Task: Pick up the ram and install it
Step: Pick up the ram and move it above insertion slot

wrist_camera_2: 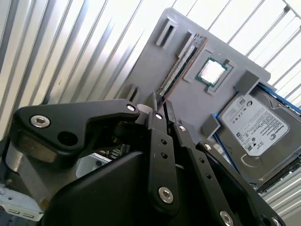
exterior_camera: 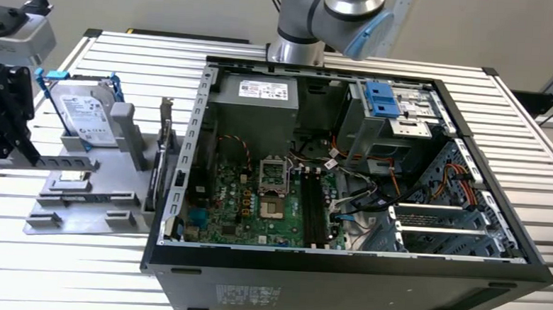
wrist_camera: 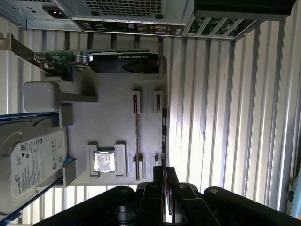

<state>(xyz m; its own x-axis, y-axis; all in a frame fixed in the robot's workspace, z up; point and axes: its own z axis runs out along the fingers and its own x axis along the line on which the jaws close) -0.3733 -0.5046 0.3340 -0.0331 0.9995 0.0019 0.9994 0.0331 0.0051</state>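
Ram [wrist_camera_2: 181, 66]: where is it placed, and is it gripped?

— It is held on edge above the grey tray [wrist_camera_2: 157, 61], gripped. The gripper [wrist_camera_2: 161, 102] is at its near end, jaws closed on it. If lowered off-centre, the stick could be tilted or jammed.

No wording can be read. A white printed label [wrist_camera_2: 254, 123] is carried by the silver hard drive in a blue frame [wrist_camera_2: 277, 162]. Another label [exterior_camera: 263, 90] is borne by the grey metal power-supply box [exterior_camera: 259, 115], and a pale sticker [exterior_camera: 246, 295] by the black computer case [exterior_camera: 345, 290]. Their print is too small.
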